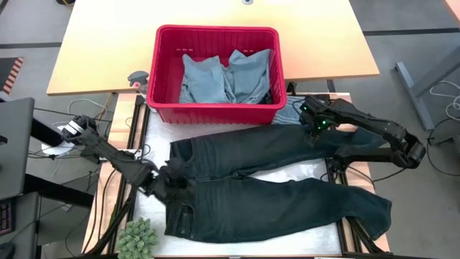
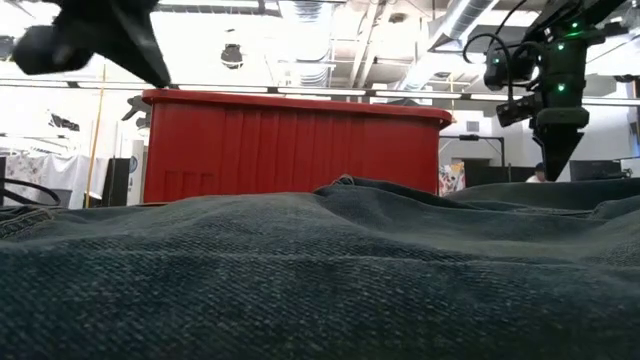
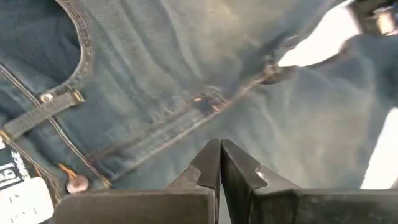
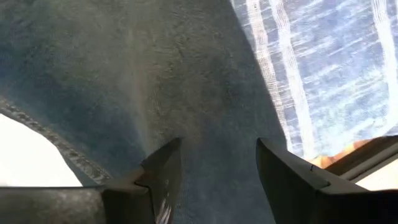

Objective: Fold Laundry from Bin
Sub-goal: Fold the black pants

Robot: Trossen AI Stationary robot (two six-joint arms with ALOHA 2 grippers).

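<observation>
High view is showing the white table (image 1: 154, 129) from above, and a big pair of dark jeans (image 1: 266, 191) is lying spread out flat on it, covering most of it. The waist of the jeans is lying toward the left arm's side and the two legs are stretching toward the right arm's side. The red bin (image 1: 215, 72) is sitting at the far edge of the white table, just behind the jeans, and light blue clothes (image 1: 223, 78) are lying crumpled inside it. A grey-blue striped cloth (image 4: 323, 68) is peeking out from under the top leg of the jeans, close to the bin. The left claw (image 1: 167, 180) is hanging well above the waist of the jeans, and its two fingers are pressed together with nothing between them; in the left wrist view the left claw (image 3: 220, 163) is pointing at the seams near the zip. The right claw (image 1: 315, 129) is hovering over the top leg near the bin's corner, and in the right wrist view the right claw (image 4: 214, 171) is showing its fingers spread apart, gripping nothing. A small green plant (image 1: 138, 239) is sitting at the near corner on the left arm's side.
</observation>
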